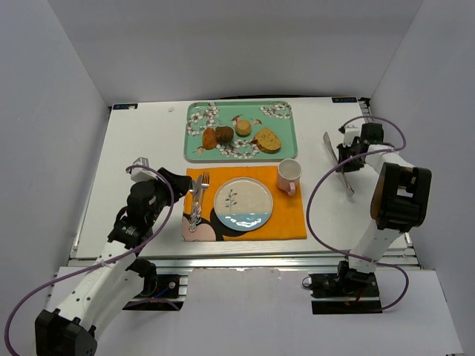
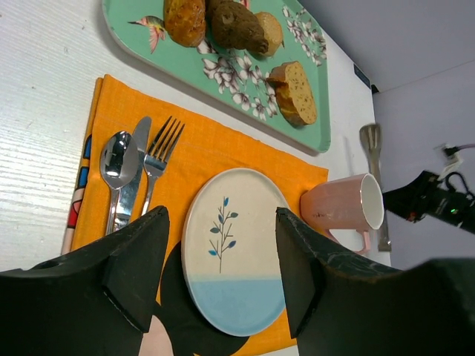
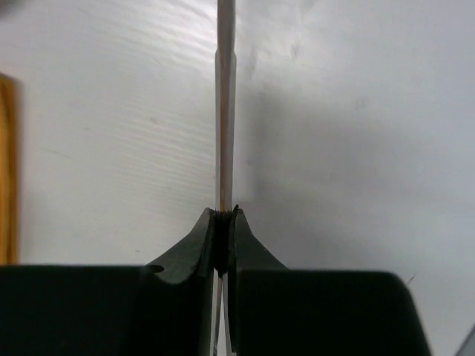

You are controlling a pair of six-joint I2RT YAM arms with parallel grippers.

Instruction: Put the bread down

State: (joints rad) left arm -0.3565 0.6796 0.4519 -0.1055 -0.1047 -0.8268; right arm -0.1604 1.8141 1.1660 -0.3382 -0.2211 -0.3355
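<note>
- The left gripper (image 1: 191,191) hangs over the left edge of the orange napkin (image 1: 286,219). Its jaws are spread wide with nothing between them, and the left wrist view looks through the gap at the plate.
- A spoon (image 2: 115,159), a knife (image 2: 137,163) and a fork (image 2: 159,152) lie side by side on the left part of the napkin.
- The round plate (image 1: 243,204), white with a blue band and a sprig drawing, sits in the middle of the napkin with nothing on it.
- The teal flowered tray (image 1: 289,111) lies on the far side of the napkin. The bread (image 1: 243,127), a small round bun, rests near its middle, with a dark brown lump (image 1: 224,134) touching it on the left and a golden slice (image 1: 267,140) just to its right.
- A pink mug (image 1: 289,176) stands at the napkin's far right corner, just beside the plate.
- The right gripper (image 3: 224,219) is at the far right of the table, well apart from the tray. Its jaws are pinched tight on a thin metal utensil (image 1: 338,163), which the right wrist view shows edge-on.
</note>
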